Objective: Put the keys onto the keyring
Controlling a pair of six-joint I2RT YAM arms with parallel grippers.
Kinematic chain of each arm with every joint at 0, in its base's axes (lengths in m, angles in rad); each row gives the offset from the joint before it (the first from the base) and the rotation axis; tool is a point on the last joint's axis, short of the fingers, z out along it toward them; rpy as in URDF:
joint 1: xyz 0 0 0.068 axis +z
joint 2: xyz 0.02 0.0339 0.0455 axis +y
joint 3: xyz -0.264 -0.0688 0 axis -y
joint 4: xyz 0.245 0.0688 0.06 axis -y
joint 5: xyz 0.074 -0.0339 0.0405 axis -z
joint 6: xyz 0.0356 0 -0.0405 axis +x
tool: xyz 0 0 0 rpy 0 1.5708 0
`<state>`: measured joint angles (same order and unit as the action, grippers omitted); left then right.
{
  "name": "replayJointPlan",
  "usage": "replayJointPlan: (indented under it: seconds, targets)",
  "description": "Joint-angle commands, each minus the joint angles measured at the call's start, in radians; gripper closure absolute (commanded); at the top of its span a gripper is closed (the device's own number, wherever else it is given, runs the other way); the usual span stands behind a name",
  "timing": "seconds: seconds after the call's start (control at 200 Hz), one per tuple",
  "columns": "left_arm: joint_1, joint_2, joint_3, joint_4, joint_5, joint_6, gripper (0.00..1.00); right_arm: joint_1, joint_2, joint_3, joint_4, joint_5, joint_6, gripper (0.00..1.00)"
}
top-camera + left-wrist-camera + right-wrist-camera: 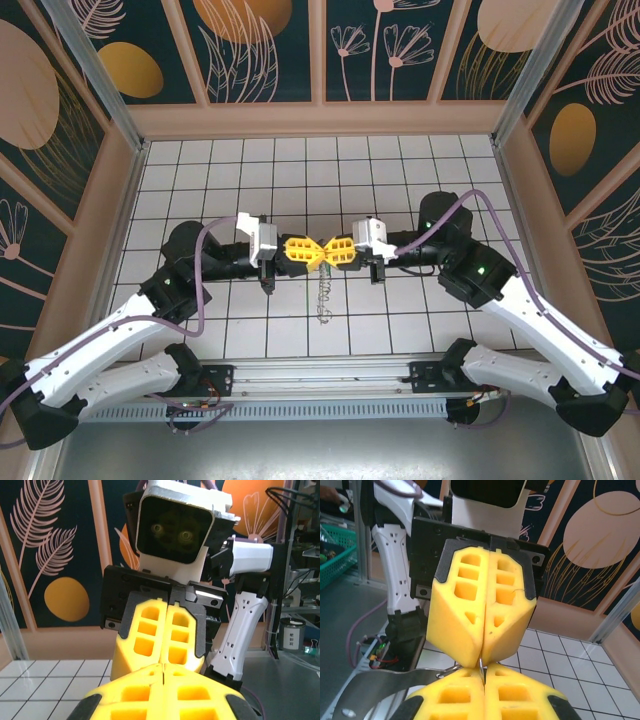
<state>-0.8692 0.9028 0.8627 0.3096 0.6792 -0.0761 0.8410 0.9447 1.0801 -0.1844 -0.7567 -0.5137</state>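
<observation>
Jaws clenched, the left gripper [313, 251] and right gripper [328, 251] meet tip to tip, the keyring [323, 296] hanging lengthwise from their junction.

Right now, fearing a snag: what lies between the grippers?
They meet tip to tip; a thin metal sliver sits at that seam, right wrist view. The keyring shows beneath, top view.

Keyring [322, 295]: upper end hidden where left gripper [314, 252] and right gripper [327, 252] meet tip to tip. Links too small to resolve; which gripper holds it cannot be told.
</observation>
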Motion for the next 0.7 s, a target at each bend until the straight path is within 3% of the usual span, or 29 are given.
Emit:
replayJointPlan:
  seconds: [0.0,0.17,0.33,0.5,0.616,0.696]
  targets:
    - [-0.013,0.004,0.001,0.155,0.043,-0.046,1.00,-0.010,0.008,-0.023,0.120,0.004,0.025,1.00]
    - [-0.016,0.035,0.143,-0.213,-0.044,0.114,1.00,-0.036,0.039,0.040,0.042,0.012,0.006,1.00]
    - [-0.016,0.090,0.273,-0.527,-0.128,0.251,0.86,-0.039,0.099,0.142,-0.126,0.040,-0.069,1.00]
    - [-0.015,0.134,0.317,-0.617,-0.148,0.299,0.87,-0.038,0.119,0.173,-0.147,0.021,-0.079,1.00]
    - [-0.016,0.148,0.323,-0.625,-0.149,0.302,1.00,-0.036,0.128,0.187,-0.179,0.028,-0.093,1.00]
    - [-0.015,0.156,0.328,-0.633,-0.139,0.301,1.00,-0.029,0.138,0.207,-0.220,0.054,-0.112,1.00]
